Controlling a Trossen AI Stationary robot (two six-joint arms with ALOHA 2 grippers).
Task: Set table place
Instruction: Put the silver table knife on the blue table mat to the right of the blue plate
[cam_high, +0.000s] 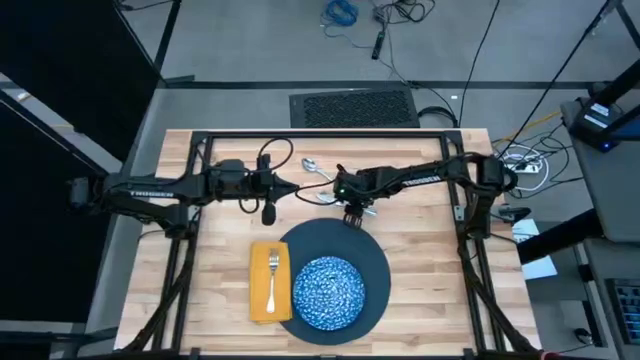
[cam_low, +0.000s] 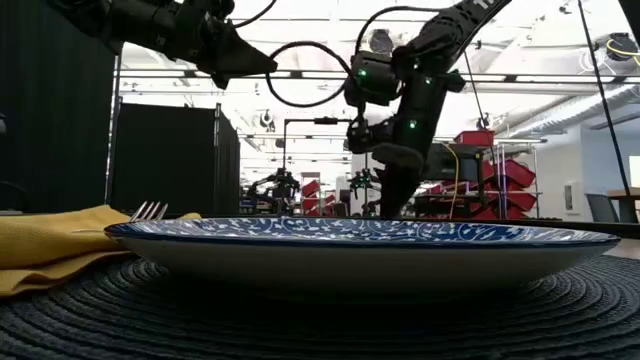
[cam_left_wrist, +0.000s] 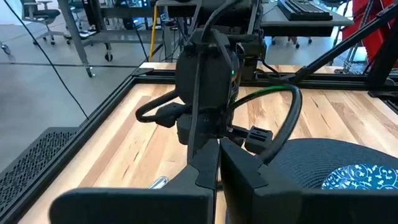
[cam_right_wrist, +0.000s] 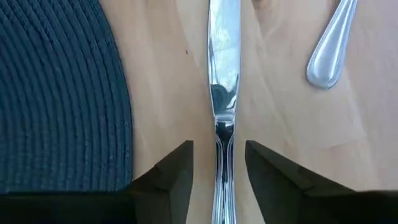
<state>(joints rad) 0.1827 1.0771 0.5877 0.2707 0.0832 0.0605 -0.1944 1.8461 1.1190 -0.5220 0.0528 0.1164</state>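
A dark round woven mat lies at the table's near middle, and a blue-and-white speckled plate rests on it. Left of the mat, a silver fork lies on a yellow napkin. The knife lies flat on the wood just beyond the mat. My right gripper stands open above it, pointing down, with one finger on each side of the handle and neither touching it. The spoon lies farther back. My left gripper hovers shut to the left of the knife, above the table.
A black frame borders the wooden table at the back and sides. Bare wood shows right of the mat. Cables hang from both arms over the middle of the table.
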